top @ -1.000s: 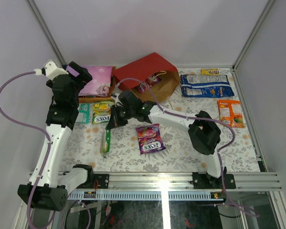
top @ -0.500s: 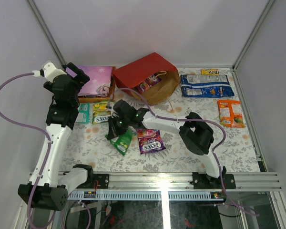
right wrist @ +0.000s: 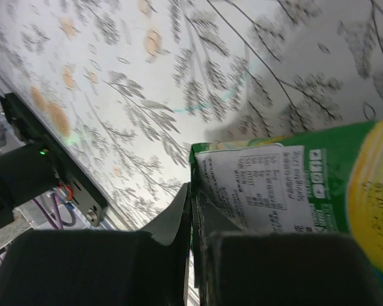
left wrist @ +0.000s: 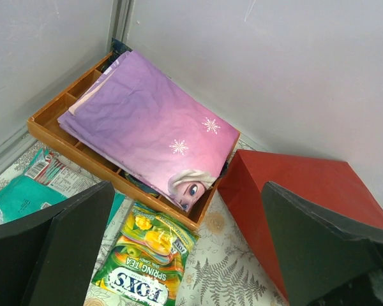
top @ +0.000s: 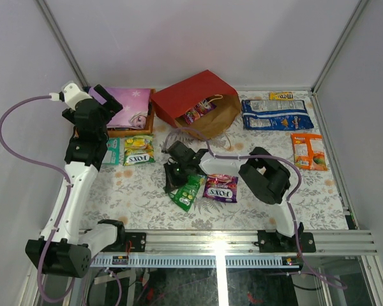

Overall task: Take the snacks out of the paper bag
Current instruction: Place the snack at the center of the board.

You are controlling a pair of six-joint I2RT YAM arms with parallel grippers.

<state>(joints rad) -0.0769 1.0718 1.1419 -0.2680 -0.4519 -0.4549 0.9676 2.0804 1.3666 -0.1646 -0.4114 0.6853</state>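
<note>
The red paper bag (top: 193, 97) (left wrist: 293, 191) lies on its side at the back, its brown mouth facing front-right with packets (top: 198, 113) showing inside. My right gripper (top: 177, 176) (right wrist: 193, 210) is shut on the corner of a green packet (top: 187, 191) (right wrist: 287, 191), low over the table's middle. A purple Fox's bag (top: 220, 188) lies just right of it. My left gripper (top: 107, 105) (left wrist: 186, 191) hangs open and empty above the tray's front edge. Beneath it lie a green-yellow Fox's bag (top: 138, 151) (left wrist: 143, 258) and a teal packet (top: 113, 151) (left wrist: 22, 194).
An orange tray (top: 151, 113) (left wrist: 51, 127) with a flat purple patterned item (left wrist: 147, 121) sits at the back left. A blue-white bag (top: 276, 115), a small yellow bar (top: 281, 95) and an orange packet (top: 308, 150) lie at the right. White walls enclose the table.
My right gripper has swung right and toward the front, carrying the green packet with it. The purple Fox's bag has shifted right. The left arm has barely moved.
</note>
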